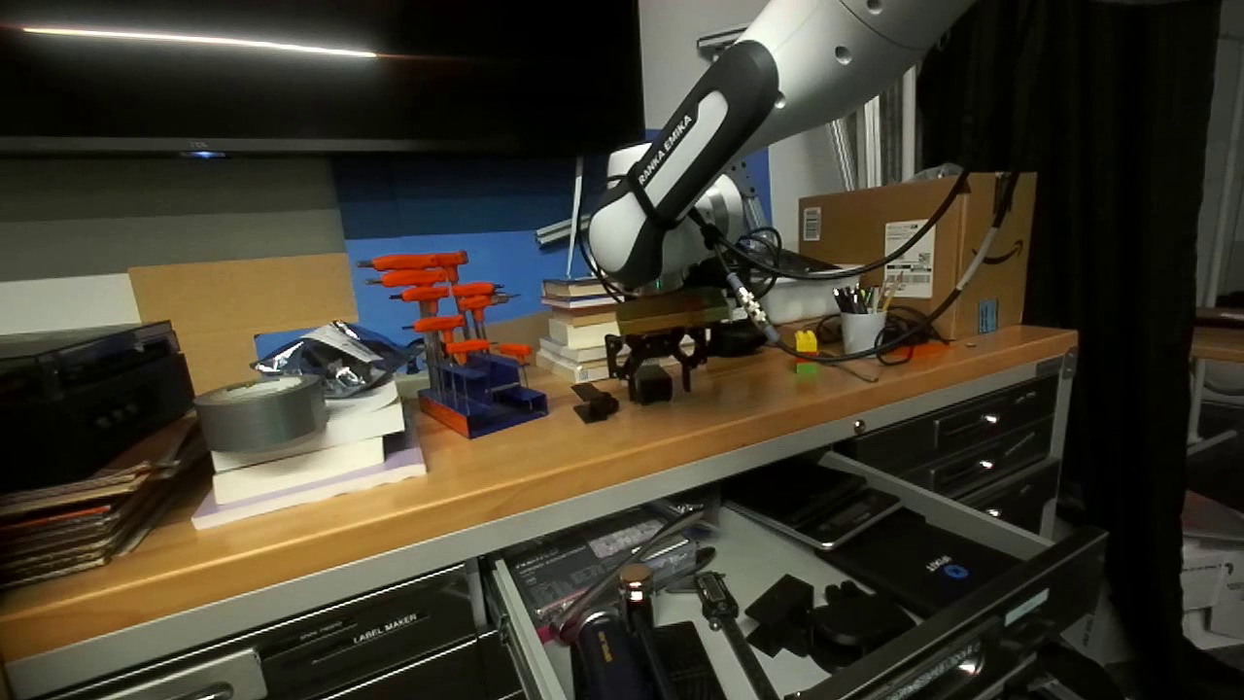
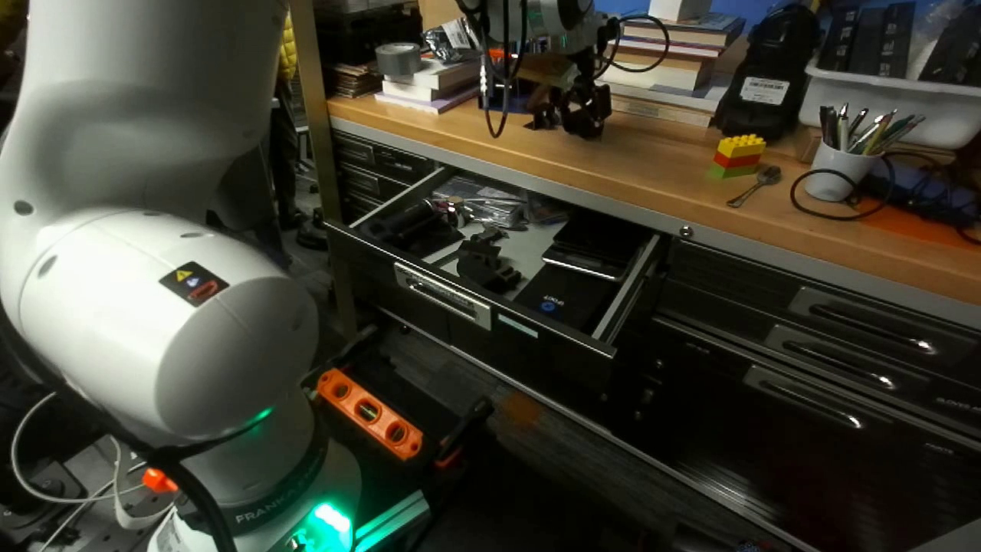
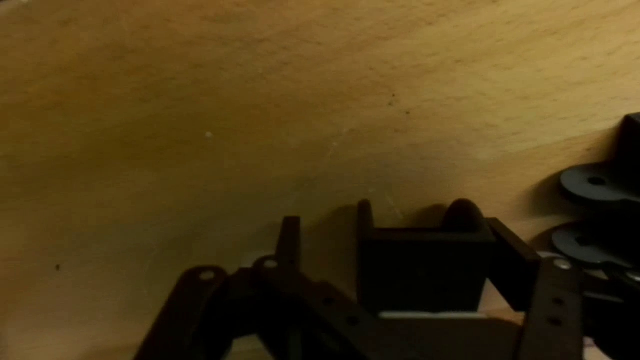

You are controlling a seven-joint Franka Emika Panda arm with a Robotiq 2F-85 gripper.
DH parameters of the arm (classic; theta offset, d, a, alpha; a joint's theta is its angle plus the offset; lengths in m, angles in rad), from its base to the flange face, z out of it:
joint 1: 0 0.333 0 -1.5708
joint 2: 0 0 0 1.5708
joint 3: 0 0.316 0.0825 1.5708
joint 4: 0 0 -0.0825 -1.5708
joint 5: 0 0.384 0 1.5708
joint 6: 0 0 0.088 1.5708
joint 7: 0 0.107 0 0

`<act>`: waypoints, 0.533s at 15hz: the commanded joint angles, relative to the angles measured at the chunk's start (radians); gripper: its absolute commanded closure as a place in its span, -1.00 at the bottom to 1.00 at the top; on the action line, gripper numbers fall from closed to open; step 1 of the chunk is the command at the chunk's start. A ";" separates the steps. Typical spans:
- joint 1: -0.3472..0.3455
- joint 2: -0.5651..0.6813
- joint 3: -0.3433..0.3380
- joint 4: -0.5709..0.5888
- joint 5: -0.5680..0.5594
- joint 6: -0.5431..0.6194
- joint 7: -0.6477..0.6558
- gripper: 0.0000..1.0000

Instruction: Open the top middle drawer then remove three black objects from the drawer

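Observation:
The top middle drawer (image 2: 563,356) stands pulled out. On the wooden worktop, a black block (image 3: 425,270) sits between the fingers of my gripper (image 1: 659,377). In the wrist view the gripper is open: bare wood shows between the left finger (image 3: 289,237) and the block, while the right finger is close against it; contact cannot be told. A second black object (image 1: 595,402) lies on the worktop beside it, partly cut off at the right of the wrist view. Inside the drawer more black pieces (image 1: 855,622) lie near its front.
The drawer also holds a caliper (image 1: 717,595), a black iFixit case (image 1: 933,564) and a boxed item (image 1: 583,564). A blue rack of orange-handled hex keys (image 1: 476,394) stands beside the gripper, with stacked books (image 1: 573,331) behind. A toy-brick stack (image 2: 739,157) and pen cup (image 2: 839,172) stand further along.

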 commanded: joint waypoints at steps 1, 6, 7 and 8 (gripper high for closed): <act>0.027 -0.014 -0.038 0.025 -0.008 -0.096 0.017 -1.00; 0.036 -0.108 -0.043 -0.061 -0.020 -0.202 0.038 -0.98; 0.034 -0.140 -0.037 -0.094 -0.016 -0.217 0.040 -1.00; 0.038 -0.171 -0.037 -0.125 -0.021 -0.225 0.056 -1.00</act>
